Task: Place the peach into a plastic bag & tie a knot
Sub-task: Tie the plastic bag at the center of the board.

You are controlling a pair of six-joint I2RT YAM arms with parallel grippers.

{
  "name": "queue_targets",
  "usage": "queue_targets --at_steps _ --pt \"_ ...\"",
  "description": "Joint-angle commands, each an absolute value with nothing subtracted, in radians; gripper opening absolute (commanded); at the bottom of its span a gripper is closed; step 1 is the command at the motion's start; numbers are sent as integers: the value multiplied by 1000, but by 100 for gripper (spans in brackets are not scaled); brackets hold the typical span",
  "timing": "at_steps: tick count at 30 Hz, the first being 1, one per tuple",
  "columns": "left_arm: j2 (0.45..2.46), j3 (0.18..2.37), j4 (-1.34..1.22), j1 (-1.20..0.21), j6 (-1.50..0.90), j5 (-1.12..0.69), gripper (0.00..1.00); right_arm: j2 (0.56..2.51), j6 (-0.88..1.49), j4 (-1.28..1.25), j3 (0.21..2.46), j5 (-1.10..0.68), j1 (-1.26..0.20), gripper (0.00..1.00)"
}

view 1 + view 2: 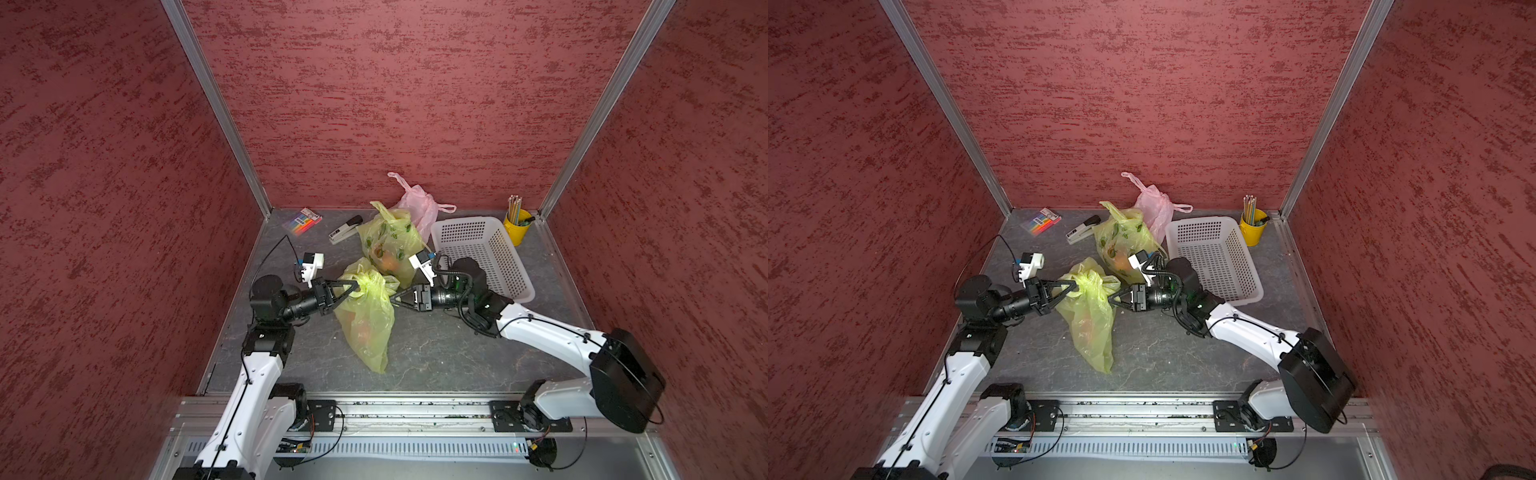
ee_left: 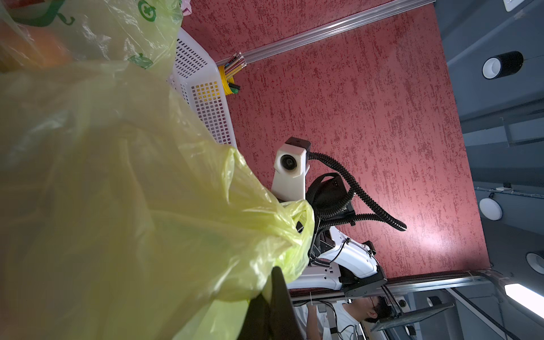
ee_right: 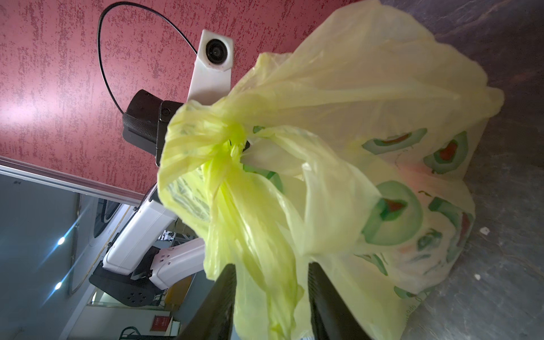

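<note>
A yellow-green plastic bag (image 1: 365, 324) (image 1: 1090, 320) hangs over mid-table, and the peach (image 1: 361, 330) shows as a faint orange shape through it. My left gripper (image 1: 356, 291) (image 2: 269, 282) is shut on the bunched plastic at the bag's top. Its handles are twisted into a tight bunch (image 3: 232, 141) in the right wrist view. From the other side my right gripper (image 1: 394, 300) (image 3: 270, 270) is open. A loose strip of the bag hangs between its fingers (image 3: 226, 282), which do not clamp it. The bag fills most of the left wrist view.
Just behind stands a second yellow bag with a green print (image 1: 388, 245) holding orange fruit, then a pink bag (image 1: 417, 203). A white perforated basket (image 1: 511, 266) sits behind my right arm. A yellow pencil cup (image 1: 517, 224), a stapler (image 1: 345, 230) and a coloured packet (image 1: 302, 220) line the back.
</note>
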State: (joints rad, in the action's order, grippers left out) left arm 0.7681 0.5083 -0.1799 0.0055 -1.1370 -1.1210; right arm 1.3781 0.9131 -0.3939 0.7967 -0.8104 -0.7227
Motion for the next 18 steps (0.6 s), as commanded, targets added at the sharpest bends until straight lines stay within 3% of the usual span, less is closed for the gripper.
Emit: queue_targets --at_steps 1,4,8,12,18 --pt "751 500 -187 7 -1139 -1123 0 1370 991 -517 783 -825 -725 42" --pt "751 503 -186 7 -1139 -1123 0 1372 1012 -548 786 -837 -726 35" --pt "754 512 -187 7 -1142 -1126 0 1363 990 -501 814 -827 -725 1" --pt "750 538 -196 39 -1165 -1156 0 1310 887 -308 855 -735 -698 0" --pt "744 610 -205 195 -1208 -1250 0 1209 757 -61 892 -616 -547 0"
